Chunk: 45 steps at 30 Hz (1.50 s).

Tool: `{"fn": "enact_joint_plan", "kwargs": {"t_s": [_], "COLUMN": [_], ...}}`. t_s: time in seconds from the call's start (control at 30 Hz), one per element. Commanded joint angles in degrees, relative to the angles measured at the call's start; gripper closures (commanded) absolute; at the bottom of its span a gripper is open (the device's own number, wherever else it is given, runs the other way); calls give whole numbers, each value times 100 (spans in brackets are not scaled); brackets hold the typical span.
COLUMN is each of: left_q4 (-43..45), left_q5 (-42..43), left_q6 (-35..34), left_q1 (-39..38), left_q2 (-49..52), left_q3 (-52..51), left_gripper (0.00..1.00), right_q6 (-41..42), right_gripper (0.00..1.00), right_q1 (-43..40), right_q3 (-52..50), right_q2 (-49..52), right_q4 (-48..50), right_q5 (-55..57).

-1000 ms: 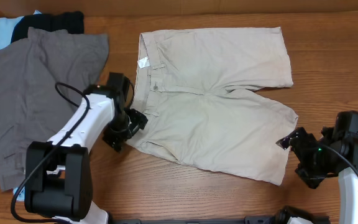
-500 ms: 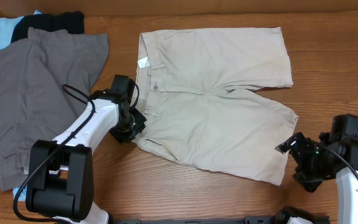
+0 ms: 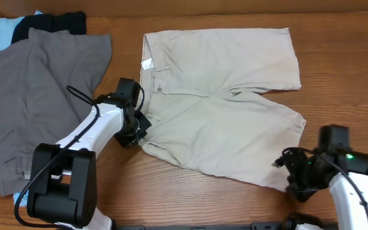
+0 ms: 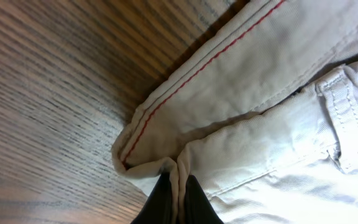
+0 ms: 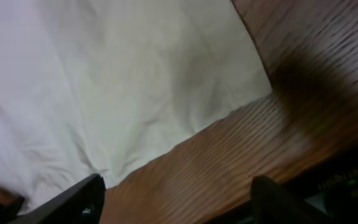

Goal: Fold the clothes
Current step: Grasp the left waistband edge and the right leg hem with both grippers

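Note:
The beige shorts [image 3: 222,121] lie flat in the middle of the wooden table, waistband to the left and legs to the right. My left gripper [image 3: 139,125] is shut on the near corner of the waistband; in the left wrist view a fold of beige cloth [image 4: 253,99] is pinched between the black fingertips [image 4: 194,202]. My right gripper [image 3: 291,174] stands open by the hem of the near leg. In the right wrist view only bare wood lies between its two fingers [image 5: 86,196], with the hem of the shorts [image 5: 135,81] just ahead.
Gray shorts [image 3: 37,89] lie spread at the left, over a black garment [image 3: 53,22] and a light-blue one [image 3: 2,35]. The table's near edge runs close behind both arms.
My left gripper has shut on the waistband corner. The right arm has swung left and nearer to the table's front, to the hem of the near leg, its jaws narrowing slightly.

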Motion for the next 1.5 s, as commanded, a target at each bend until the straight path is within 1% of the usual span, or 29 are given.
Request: {"fn": "enact_joint_plan", "kwargs": {"t_s": [0.0,0.07,0.17,0.27,0.47,0.6,0.73,0.9,1.0,1.1,1.2,1.3,1.33,1.4,1.47], "left_q4": [101,103,107,107,105,74,72,59,59,55,52,37,31,17,-46], "left_q5": [-173,-173,-175,-175,-332,-372,-372,-387,-387,-387,-387,-387,-387,-378,-378], "left_q6": [129,129,129,129,129,131,131,133,133,308,461,476,481,651,903], "left_q1": [-37,-37,-37,-37,-37,-37,-37,-37,-37,-37,-46,-46,-46,-44,-22], "left_q2": [-57,-57,-57,-57,-57,-57,-57,-57,-57,-57,-57,-57,-57,-61,-63], "left_q3": [-57,-57,-57,-57,-59,-59,-59,-59,-59,-59,-59,-57,-59,-50,2], "left_gripper": [96,96,96,96,96,96,96,96,96,96,96,96,96,96,96], "right_q6": [1217,1733,2452,2782,2789,2769,2771,2771,2771,2769,2741,2726,2726,2723,2601], "right_gripper": [25,26,28,28,29,29,29,28,28,29,33,43,50,70,93], "right_q1": [461,684,946,1062,1080,1095,1279,1582,1685,1740,1749,1749,1749,1749,1749], "right_q3": [-511,-763,-994,-1056,-1060,-1060,-1060,-1060,-1060,-1062,-1062,-1062,-1060,-1060,-1058], "right_q2": [-48,-48,-46,-31,216,758,1213,1639,1792,1849,1853,1853,1853,1853,1853], "right_q4": [352,640,892,946,1388,1432,1502,1845,2015,2081,2072,2050,2033,1985,1980], "right_q5": [186,289,745,1115,1412,1357,1340,1246,1233,1252,1316,1248,1217,1189,1185]}}
